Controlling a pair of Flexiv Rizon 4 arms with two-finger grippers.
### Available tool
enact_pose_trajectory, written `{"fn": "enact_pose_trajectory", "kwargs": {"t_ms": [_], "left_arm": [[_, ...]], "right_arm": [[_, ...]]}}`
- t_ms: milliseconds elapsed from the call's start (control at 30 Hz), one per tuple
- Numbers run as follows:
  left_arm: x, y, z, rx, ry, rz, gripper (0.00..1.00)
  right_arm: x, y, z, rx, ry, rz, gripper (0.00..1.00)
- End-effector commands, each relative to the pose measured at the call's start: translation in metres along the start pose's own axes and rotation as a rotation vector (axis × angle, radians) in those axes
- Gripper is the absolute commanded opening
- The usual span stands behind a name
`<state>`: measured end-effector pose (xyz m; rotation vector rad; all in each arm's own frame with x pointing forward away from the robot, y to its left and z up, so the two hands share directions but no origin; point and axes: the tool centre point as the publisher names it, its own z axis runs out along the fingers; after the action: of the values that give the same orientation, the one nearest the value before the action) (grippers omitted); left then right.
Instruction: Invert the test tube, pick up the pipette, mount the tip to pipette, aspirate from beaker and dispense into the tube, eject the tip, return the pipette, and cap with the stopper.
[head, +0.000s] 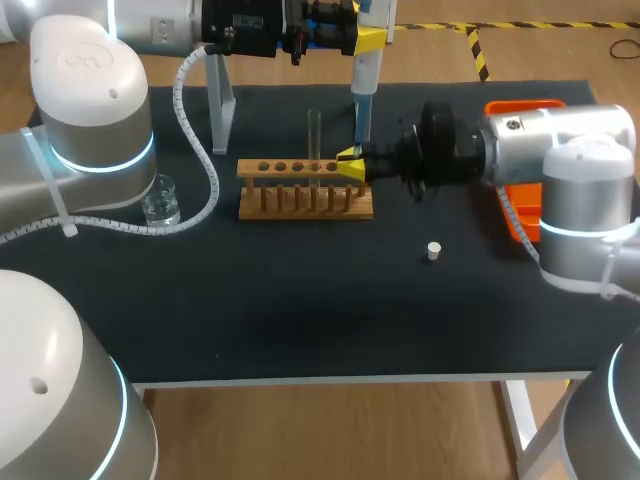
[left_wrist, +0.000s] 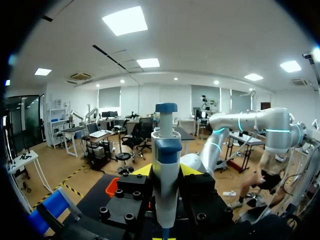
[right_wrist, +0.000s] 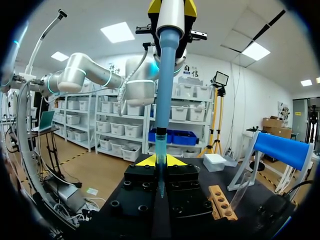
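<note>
Head view: you see the pipette (head: 362, 100) upright, long axis vertical, nozzle end down, above the right end of the wooden rack (head: 300, 205). The left arm comes in along the far edge of the worktop (head: 300, 300). Its left gripper (head: 370, 40) is clenched on the pipette's upper body. The right arm lies level, forearm pointing left, with the right gripper (head: 350, 165) at the pipette's lower end. In the right wrist view the clear tip (right_wrist: 160, 142) stands vertical, pinched between both yellow fingers. The test tube (head: 314, 140) stands upright in the rack, just beside that gripper. The beaker (head: 161, 200) sits well to the left and the stopper (head: 433, 251) lies alone nearer you. The mark on the left arm's housing is too small to read.
</note>
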<state>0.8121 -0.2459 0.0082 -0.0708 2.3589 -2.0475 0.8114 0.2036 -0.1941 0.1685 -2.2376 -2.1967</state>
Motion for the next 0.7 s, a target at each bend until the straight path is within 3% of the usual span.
{"fn": "enact_pose_trajectory", "kwargs": {"t_ms": [33, 700], "left_arm": [[-0.0006, 0.0007, 0.0000, -0.003, 0.003, -0.001, 0.00], [-0.0006, 0.0007, 0.0000, -0.003, 0.003, -0.001, 0.00]], "right_arm": [[0.0025, 0.0012, 0.0021, -0.010, -0.012, 0.002, 0.00], [0.0025, 0.0056, -0.0003, -0.052, -0.046, 0.034, 0.00]]}}
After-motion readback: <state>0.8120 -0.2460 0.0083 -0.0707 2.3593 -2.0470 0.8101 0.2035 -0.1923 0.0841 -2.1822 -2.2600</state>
